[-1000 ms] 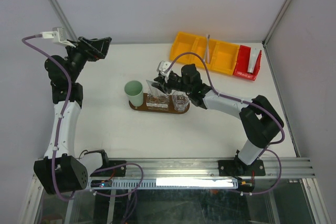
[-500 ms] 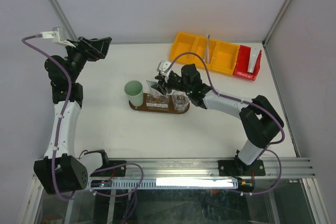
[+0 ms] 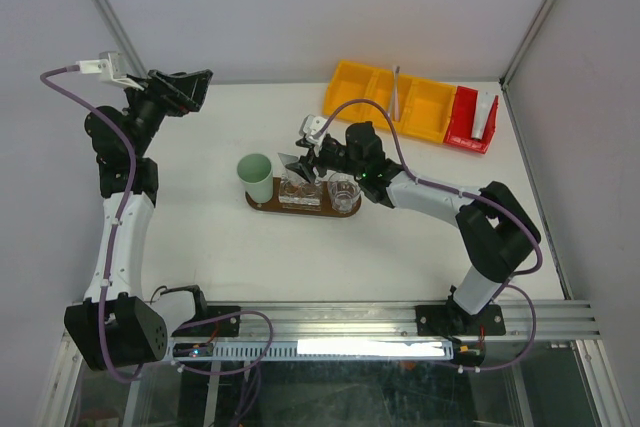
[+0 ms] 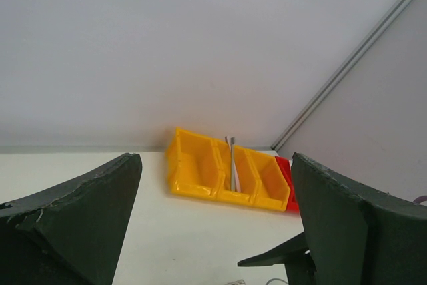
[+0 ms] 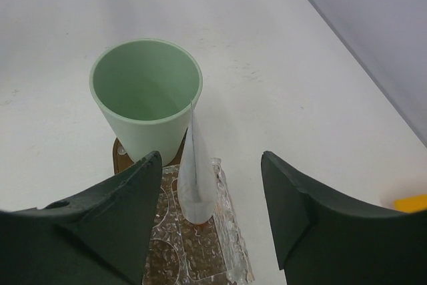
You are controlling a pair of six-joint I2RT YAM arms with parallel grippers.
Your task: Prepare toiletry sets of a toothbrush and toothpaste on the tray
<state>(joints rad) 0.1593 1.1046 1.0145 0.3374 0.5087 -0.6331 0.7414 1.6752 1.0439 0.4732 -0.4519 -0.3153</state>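
Observation:
The dark-brown oval tray [image 3: 262, 203] holds a mint-green cup [image 3: 256, 176] and one clear glass and a clear rectangular holder. In the right wrist view a white squeeze tube [image 5: 195, 181] stands in the clear holder [image 5: 223, 258], crimped end up and leaning on the cup [image 5: 145, 98]. My right gripper [image 3: 303, 161] hovers just above it, open [image 5: 211, 157], with the tube between the fingers and untouched. A toothbrush [image 3: 396, 93] stands in the yellow bin, also seen in the left wrist view [image 4: 231, 165]. Another tube [image 3: 486, 113] is in the red bin. My left gripper [image 3: 186, 87] is open [image 4: 215, 159], raised at the far left.
The yellow divided bin [image 3: 372, 97] and the small red bin [image 3: 466, 127] stand at the back right by the wall. Frame posts run up at the back corners. The tray's brown end shows beside the cup [image 5: 119, 153].
My right gripper has opened wider over the clear holder. The tube stays standing in it. The left arm has not moved.

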